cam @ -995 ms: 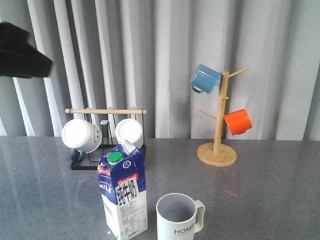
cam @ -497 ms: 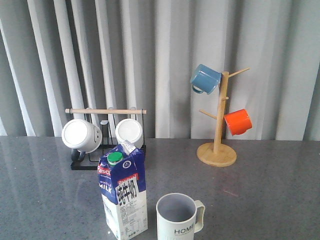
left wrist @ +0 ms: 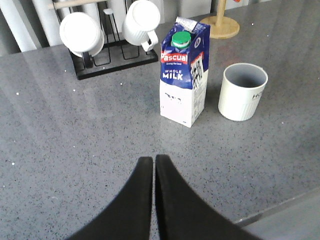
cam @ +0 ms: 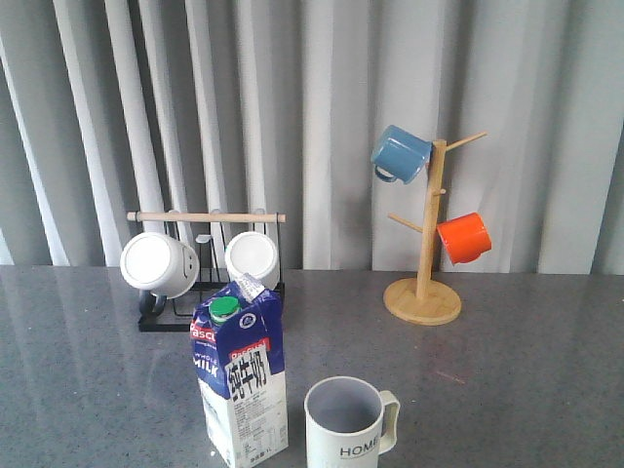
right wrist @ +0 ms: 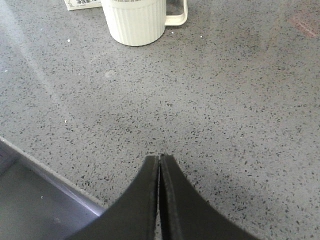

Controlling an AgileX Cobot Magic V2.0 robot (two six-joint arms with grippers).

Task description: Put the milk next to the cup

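Observation:
The milk carton, blue with a green cap and white base, stands upright near the table's front, just left of the off-white ribbed "HOME" cup. Both also show in the left wrist view: the milk and the cup, a small gap between them. My left gripper is shut and empty, well back from the carton over bare table. My right gripper is shut and empty near the table's front edge, with the cup some way ahead. Neither gripper shows in the front view.
A black rack with two plain white mugs stands behind the milk. A wooden mug tree holds a blue mug and an orange mug at the back right. The table's front edge lies beside my right gripper.
A dark arm at the upper left of the front view earlier has left the picture. The milk and cup have not moved.

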